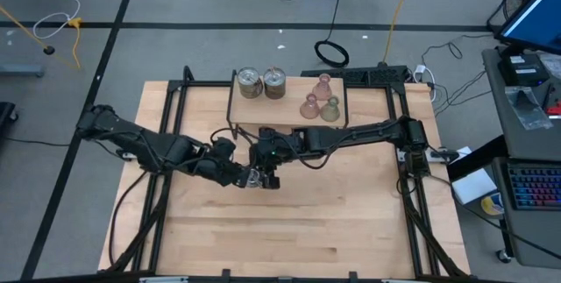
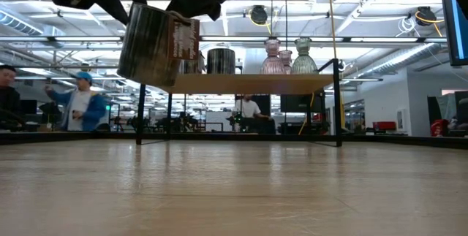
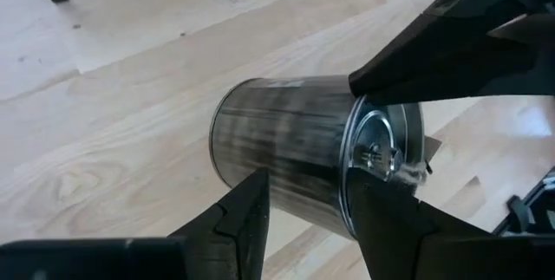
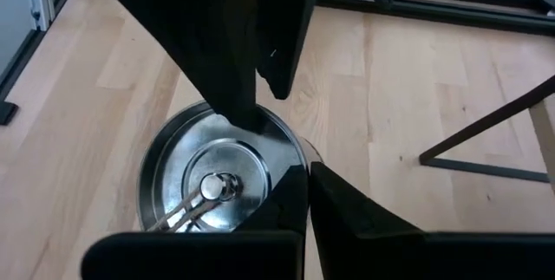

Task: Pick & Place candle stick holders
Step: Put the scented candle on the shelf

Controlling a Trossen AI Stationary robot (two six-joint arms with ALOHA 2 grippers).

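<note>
A shiny silver candle stick holder (image 1: 254, 179) (image 2: 157, 46) hangs tilted, well above the wooden table, its open mouth (image 4: 217, 185) facing up toward my right arm. My left gripper (image 3: 308, 185) reaches it from the table's left. My right gripper (image 4: 308, 172) comes from the right, its fingertips at the rim. On the raised wooden shelf (image 1: 289, 118) at the far side stand two more silver holders (image 1: 250, 83) (image 1: 275, 82) and three tinted glass ones (image 1: 323, 84) (image 1: 309, 105) (image 1: 330, 109), each on its base. My left gripper has the holder's side wall by the open end (image 3: 303, 202) between its partly spread fingers, which slant down from the table's left. One fingertip (image 4: 247, 120) lies at the far rim. The fingers themselves hide where the pads meet the metal. My right gripper pinches the holder's rim (image 4: 299, 154) at its free fingertips, one finger on the mouth's side and one outside the wall. The fingers slant down from the table's right. The holder hangs below them, tilted and clear of the table.
Black frame rails (image 1: 175, 143) run along both sides of the table, and the shelf's legs (image 2: 139, 112) stand at the far end. The near half of the tabletop (image 1: 289, 230) is bare wood. People (image 2: 77, 108) move about in the room beyond.
</note>
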